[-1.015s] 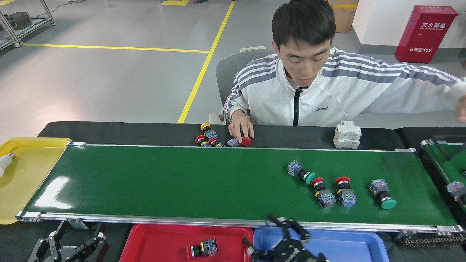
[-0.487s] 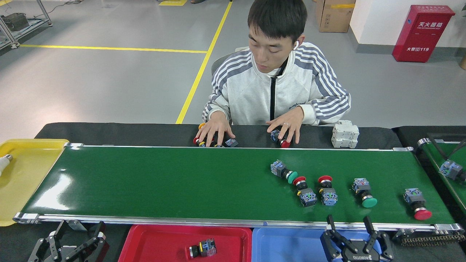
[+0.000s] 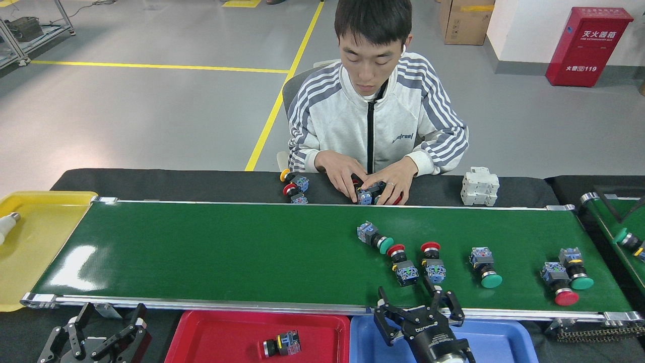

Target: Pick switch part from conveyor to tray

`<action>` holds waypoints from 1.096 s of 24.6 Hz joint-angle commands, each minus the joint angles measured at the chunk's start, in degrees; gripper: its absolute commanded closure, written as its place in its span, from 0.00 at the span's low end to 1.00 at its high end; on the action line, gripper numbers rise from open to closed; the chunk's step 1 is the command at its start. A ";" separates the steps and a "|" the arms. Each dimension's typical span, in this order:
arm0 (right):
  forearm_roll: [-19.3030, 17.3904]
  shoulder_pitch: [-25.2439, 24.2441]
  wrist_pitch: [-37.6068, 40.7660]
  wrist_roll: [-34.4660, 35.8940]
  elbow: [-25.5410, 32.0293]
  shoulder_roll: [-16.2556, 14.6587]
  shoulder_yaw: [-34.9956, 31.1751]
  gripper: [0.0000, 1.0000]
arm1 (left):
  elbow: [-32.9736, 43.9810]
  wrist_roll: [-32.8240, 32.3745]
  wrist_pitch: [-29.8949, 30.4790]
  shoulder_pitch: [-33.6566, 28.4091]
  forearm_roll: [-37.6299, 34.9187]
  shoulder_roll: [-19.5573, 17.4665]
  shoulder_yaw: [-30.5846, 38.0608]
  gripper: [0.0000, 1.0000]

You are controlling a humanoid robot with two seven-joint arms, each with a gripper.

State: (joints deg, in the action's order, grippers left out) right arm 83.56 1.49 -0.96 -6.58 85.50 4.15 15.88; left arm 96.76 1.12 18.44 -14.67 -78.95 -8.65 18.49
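Observation:
The conveyor [image 3: 227,252] is a wide glossy green belt with a silver frame. Several switch parts lie on its right half: a green-capped one [image 3: 374,237], two red-capped ones [image 3: 401,264] [image 3: 433,262], another green-capped one [image 3: 485,266], and a red and green pair [image 3: 558,285] [image 3: 574,269]. My right gripper [image 3: 413,302] is open at the belt's near edge, just below the two red-capped parts and touching nothing. My left gripper [image 3: 95,335] is open and low at the bottom left. One switch part [image 3: 282,345] lies in the red tray [image 3: 201,333]. The blue tray [image 3: 504,338] lies under my right arm.
A person sits across the belt with both hands [image 3: 368,184] on switch parts on the black table. More parts [image 3: 295,186] and a white block [image 3: 480,185] lie there. A yellow tray [image 3: 30,252] holds a bulb [image 3: 7,224] at left. A second green belt [image 3: 620,227] is at right.
The switch parts have ridden left on the belt, and one more green-capped part has come on at right. My right gripper moved left to the belt's edge. The person's hands came together.

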 commanded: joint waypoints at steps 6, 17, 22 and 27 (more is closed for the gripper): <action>0.11 6.59 -3.08 -1.60 -4.38 0.86 0.11 0.43 | 0.45 0.20 0.19 0.43 -0.06 -0.67 0.14 0.00; 2.40 2.99 -0.80 -3.62 2.03 0.07 6.61 0.98 | 0.98 0.11 0.11 0.34 -0.06 -0.67 0.14 0.00; 2.48 -2.55 8.35 -2.56 11.00 -1.86 16.72 0.33 | 1.07 -0.06 0.11 0.96 -0.15 -0.41 0.05 0.00; 2.40 -3.25 13.97 -0.63 11.62 -0.89 18.13 0.00 | 1.77 -0.59 -0.95 4.30 -0.23 -0.14 -5.57 0.00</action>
State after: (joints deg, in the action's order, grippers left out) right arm 85.97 -2.11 11.16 -8.07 96.26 2.76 34.10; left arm 97.55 0.77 18.25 -11.42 -79.08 -8.62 13.84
